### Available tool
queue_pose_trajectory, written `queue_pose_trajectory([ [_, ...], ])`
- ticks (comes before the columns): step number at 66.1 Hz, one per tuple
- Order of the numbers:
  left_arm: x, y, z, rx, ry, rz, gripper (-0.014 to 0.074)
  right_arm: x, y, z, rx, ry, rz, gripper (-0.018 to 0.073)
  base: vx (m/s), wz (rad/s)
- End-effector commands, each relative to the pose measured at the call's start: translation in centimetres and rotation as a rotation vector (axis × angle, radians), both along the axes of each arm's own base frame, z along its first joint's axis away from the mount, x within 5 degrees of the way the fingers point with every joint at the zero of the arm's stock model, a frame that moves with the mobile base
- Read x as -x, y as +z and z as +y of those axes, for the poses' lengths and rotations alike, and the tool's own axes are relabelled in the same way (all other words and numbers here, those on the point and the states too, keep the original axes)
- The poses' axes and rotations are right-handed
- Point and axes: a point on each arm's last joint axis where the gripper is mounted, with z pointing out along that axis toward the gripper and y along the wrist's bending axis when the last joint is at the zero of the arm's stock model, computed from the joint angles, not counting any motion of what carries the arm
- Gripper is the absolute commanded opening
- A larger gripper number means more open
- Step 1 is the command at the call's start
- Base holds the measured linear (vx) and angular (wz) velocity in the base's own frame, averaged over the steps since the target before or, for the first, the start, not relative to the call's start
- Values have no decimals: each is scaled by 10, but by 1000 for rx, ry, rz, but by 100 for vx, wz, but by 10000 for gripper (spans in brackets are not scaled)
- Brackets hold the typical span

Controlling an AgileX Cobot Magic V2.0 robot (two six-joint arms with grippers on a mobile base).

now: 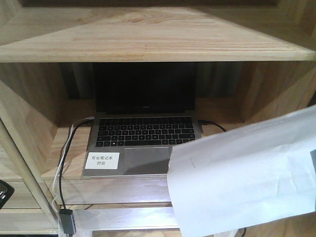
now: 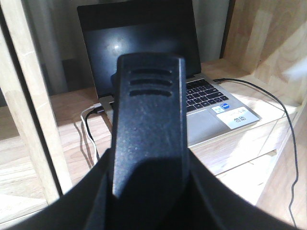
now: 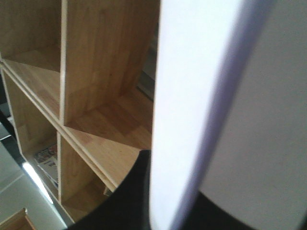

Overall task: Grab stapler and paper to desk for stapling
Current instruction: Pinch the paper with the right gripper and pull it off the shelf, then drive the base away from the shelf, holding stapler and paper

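Left gripper (image 2: pixel 151 203): only its dark body shows, low on either side of the left wrist view. A black ribbed bar, judged to be the stapler (image 2: pixel 148 110), stands straight up between those sides, so the jaws appear closed on it. The orange-red end is not visible, and the contact points are hidden.

Ahead of this gripper, beyond the stapler, an open laptop (image 2: pixel 206 100) sits in a bay of the shelving unit (image 2: pixel 29 96). A black cable (image 2: pixel 283 120) trails off to its right.

Right gripper (image 3: pixel 172 211): black parts show at the bottom of the right wrist view. The paper (image 3: pixel 201 96) rises between them, seen nearly edge-on and filling everything above and to the right. It is judged to be pinched and carried. To the left of this gripper are shelf bays (image 3: pixel 105 72), one holding papers or magazines.

In the front view the sheet hangs in the air, clear of any surface, in front of the laptop's near right corner.

Progress: both items appear to be picked up. The desk is not in any view, so neither item has been delivered. Still to do: carry both to the desk, lay the sheet flat, and set the stapler down for stapling.
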Motion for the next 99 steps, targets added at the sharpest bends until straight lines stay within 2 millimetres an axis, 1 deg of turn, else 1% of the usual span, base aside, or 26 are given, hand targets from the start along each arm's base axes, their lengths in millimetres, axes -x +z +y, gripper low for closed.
queue_pose_trajectory([
  [1, -1, 20, -1, 60, 1, -125, -7, 1, 2, -1, -22, 0, -19, -5, 0, 0],
  [99, -1, 20, -1, 60, 1, -125, -7, 1, 2, -1, -23, 0, -21, -5, -2, 0],
])
